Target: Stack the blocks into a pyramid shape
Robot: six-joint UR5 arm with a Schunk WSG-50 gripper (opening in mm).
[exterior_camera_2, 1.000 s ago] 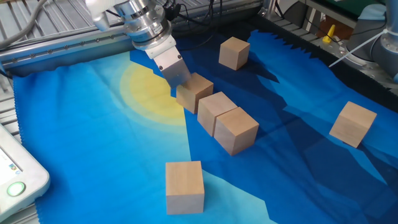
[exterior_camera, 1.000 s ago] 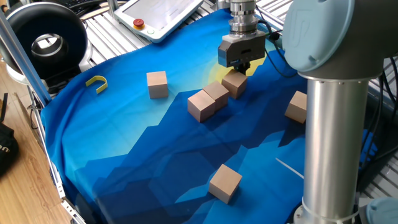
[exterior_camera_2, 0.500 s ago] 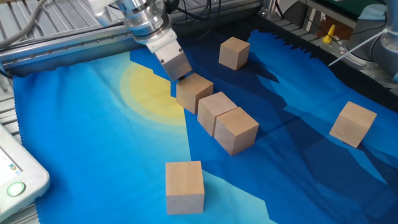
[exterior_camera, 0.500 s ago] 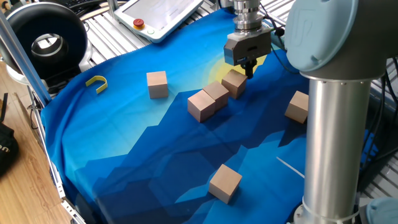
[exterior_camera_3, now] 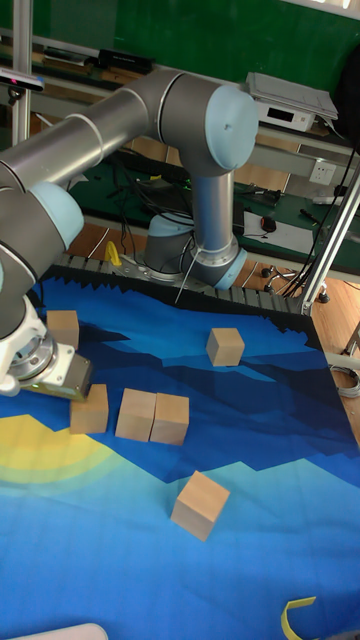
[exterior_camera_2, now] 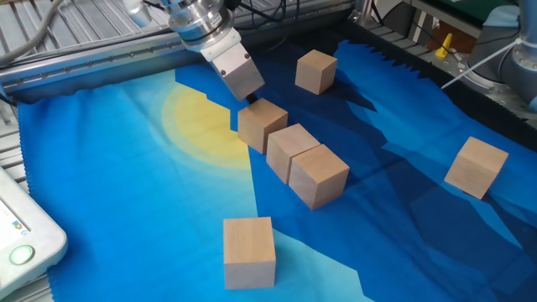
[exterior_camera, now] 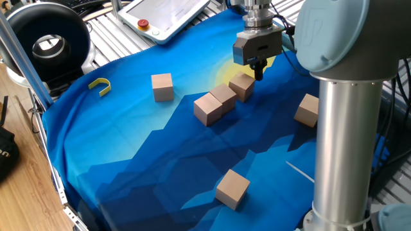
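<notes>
Three tan blocks lie in a row on the blue-and-yellow cloth (exterior_camera: 141, 167) that covers the counter. In one fixed view the row's long axis runs from 7 o'clock to 1 o'clock: the near block (exterior_camera: 207, 108), the middle block (exterior_camera: 223, 96) touching it, and the far block (exterior_camera: 242, 86) just beside that. In the other fixed view the same row runs from 11 o'clock to 5 o'clock, with the far block (exterior_camera_2: 261, 124) at the edge of the yellow sun patch. None of the blocks carries any mark or writing.

Three more blocks lie singly, well apart from the row. In one fixed view one block (exterior_camera: 162, 86) is at 9 o'clock from the row, another block (exterior_camera: 307, 110) at 3 o'clock, and the front block (exterior_camera: 232, 188) at 6 o'clock, turned corner-on.

The end effector (exterior_camera: 258, 73) hangs just above the far block, at its 1 o'clock side, holding nothing. Its fingers look drawn together, though I cannot tell for certain.

A small yellow hook (exterior_camera: 100, 85) lies near the cloth's 9 o'clock edge. Off the cloth at 11 o'clock sits a pendant with a red button (exterior_camera: 143, 24); no readable text shows on it.
</notes>
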